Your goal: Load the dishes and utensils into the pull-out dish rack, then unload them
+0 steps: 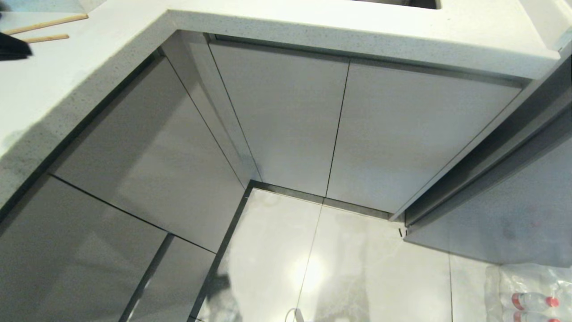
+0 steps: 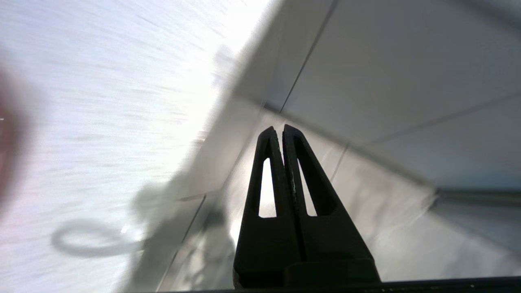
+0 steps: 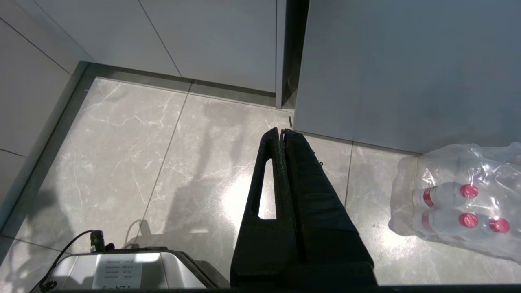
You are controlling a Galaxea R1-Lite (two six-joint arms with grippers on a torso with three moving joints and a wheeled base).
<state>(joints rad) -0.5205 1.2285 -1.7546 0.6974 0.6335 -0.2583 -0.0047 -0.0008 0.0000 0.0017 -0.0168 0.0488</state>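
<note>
While cabinet doors [image 1: 277, 116] stay shut, chopsticks [image 1: 44, 24] lie on countertop [image 1: 67, 80].

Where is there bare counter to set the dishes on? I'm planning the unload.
In the head view, the white countertop is bare from below the chopsticks down along its front edge. The chopsticks and a dark object crowd the far-left corner.

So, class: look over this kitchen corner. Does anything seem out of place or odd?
Only one thing: a shrink-wrapped pack of red-capped clear plastic water bottles lies on the grey marble floor tiles beside the cabinets. The two light-wood chopsticks lie neatly on the white speckled countertop.
</note>
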